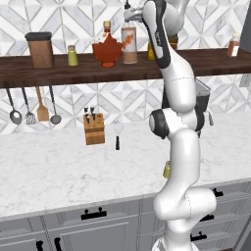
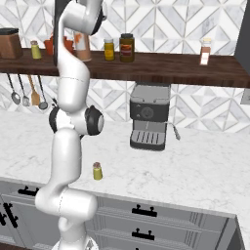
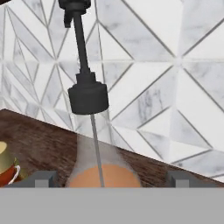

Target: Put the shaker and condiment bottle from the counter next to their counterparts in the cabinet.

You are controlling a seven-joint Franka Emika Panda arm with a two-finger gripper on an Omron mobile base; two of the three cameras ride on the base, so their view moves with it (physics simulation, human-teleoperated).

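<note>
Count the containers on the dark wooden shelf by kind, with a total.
Shakers: 1, yellow-green shaker
Bottles: 2, maple-leaf bottle, condiment bottle
Jars: 2, yellow jar, dark jar
Canisters: 1, brown canister
Spice bottles: 1, pale-capped spice bottle
Total: 7

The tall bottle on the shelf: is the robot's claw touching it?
Apart. In the hand view the gripper has its fingertips either side of the condiment bottle, with brown cabinet wood showing in both gaps.

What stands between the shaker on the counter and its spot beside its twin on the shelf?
Nothing visible. The shaker stands alone near the counter's front edge, by the arm's base. Beside its twin on the cabinet lies bare wood, between the brown canister and the maple-leaf bottle.
</note>
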